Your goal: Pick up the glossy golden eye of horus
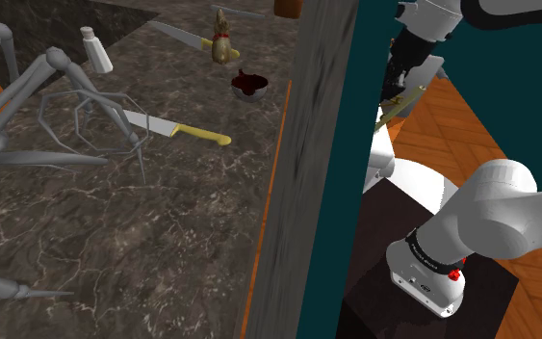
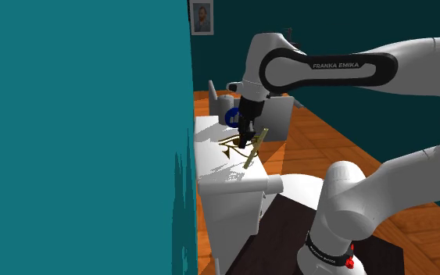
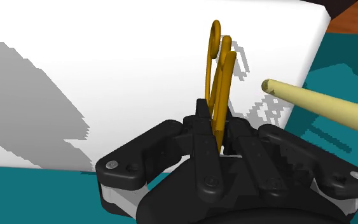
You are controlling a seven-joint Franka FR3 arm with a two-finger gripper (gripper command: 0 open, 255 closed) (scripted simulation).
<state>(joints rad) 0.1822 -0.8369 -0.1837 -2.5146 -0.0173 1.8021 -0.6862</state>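
My claw [image 3: 220,130] was clamped on the golden eye of Horus [image 3: 217,63], whose curls jutted past my fingertips over a white cabinet top [image 3: 107,76]. In the second exterior view, a pale rod [image 2: 259,142] slanted at the eye's three o'clock.

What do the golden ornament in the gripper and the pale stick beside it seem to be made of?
The ornament, clasped in the gripper, looks like polished metal, perhaps brass: smooth, deep yellow, faintly shiny. The stick looks like light wood or bamboo: matt cream, round end; plastic is possible.
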